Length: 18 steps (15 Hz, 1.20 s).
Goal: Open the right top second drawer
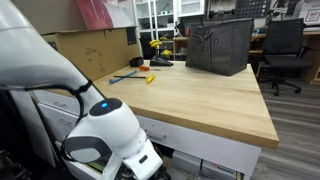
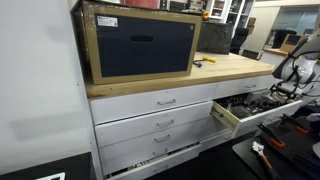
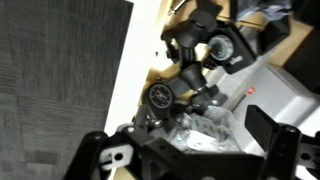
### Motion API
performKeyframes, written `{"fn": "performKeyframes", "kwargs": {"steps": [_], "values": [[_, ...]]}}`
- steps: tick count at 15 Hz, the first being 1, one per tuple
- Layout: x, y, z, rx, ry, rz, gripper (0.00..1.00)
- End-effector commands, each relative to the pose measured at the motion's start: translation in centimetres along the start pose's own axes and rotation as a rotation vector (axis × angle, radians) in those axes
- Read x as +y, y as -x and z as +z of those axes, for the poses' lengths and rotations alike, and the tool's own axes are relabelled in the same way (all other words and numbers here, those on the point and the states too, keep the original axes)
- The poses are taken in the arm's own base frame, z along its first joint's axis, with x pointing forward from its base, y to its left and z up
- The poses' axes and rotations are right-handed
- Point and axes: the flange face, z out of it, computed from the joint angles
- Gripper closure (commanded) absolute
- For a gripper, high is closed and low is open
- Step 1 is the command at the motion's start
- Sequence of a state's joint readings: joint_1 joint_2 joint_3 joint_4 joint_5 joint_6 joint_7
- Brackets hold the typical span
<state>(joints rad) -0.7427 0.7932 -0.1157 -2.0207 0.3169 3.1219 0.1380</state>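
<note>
**One drawer out, can't say how near to done**

One drawer (image 2: 226, 118) on the right side of the bench stands out from its column in an exterior view, second down from the wooden top (image 2: 235, 66). Dark cables and what might be green boards show inside it. So the opening part reads as begun to me, but how near to done I can't tell. Whether it's at the end of its travel I can't say, so what's left is maybe more of the pull, and backing the arm away.

The gripper (image 3: 185, 135) shows closest up in the wrist view, and that picture is a mess. Two dark fingers sit at the bottom, spread apart, with nothing clamped between them as far as I can make out. Past them is a jumble of round black parts and cables that I'd guess is the drawer's contents. Fingers apart and holding nothing is my read, not a sure thing.

Hard-to-see stuff: the drawer's handle isn't visible anywhere, since the front is turned away or too small to pick out. The white arm (image 2: 297, 72) is cut off at the picture's edge beside the drawer. In an exterior view the arm (image 1: 100, 130) fills the near corner and hides much of the drawer.

The upper drawers in the next column (image 2: 165, 101) look shut. On top there's a box with a dark front (image 2: 140, 45) and a black crate (image 1: 220, 45). An office chair (image 1: 285, 45) sits well behind the bench.
</note>
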Motion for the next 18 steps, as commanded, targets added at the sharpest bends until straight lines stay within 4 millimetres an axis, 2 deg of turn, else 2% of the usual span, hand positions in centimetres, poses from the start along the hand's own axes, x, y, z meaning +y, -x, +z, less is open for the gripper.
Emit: {"fn": "performKeyframes", "kwargs": {"steps": [1, 3, 5, 6, 8, 9, 13, 18], "values": [[-1.2, -3.5, -8.0, -0.018, -0.073, -0.091, 0.00], [-1.3, -6.5, -11.8, -0.037, -0.092, -0.097, 0.00], [-0.1, -9.4, -16.1, -0.063, -0.098, -0.119, 0.00], [-1.8, -7.1, -15.2, -0.091, -0.098, -0.143, 0.00], [-2.0, -7.8, -17.2, -0.124, -0.108, -0.195, 0.00], [-2.6, -7.9, -17.6, -0.136, -0.116, -0.238, 0.00], [-5.0, -7.2, -17.6, -0.197, -0.118, -0.451, 0.00], [-5.9, -7.4, -18.0, -0.208, -0.146, -0.719, 0.00]]}}
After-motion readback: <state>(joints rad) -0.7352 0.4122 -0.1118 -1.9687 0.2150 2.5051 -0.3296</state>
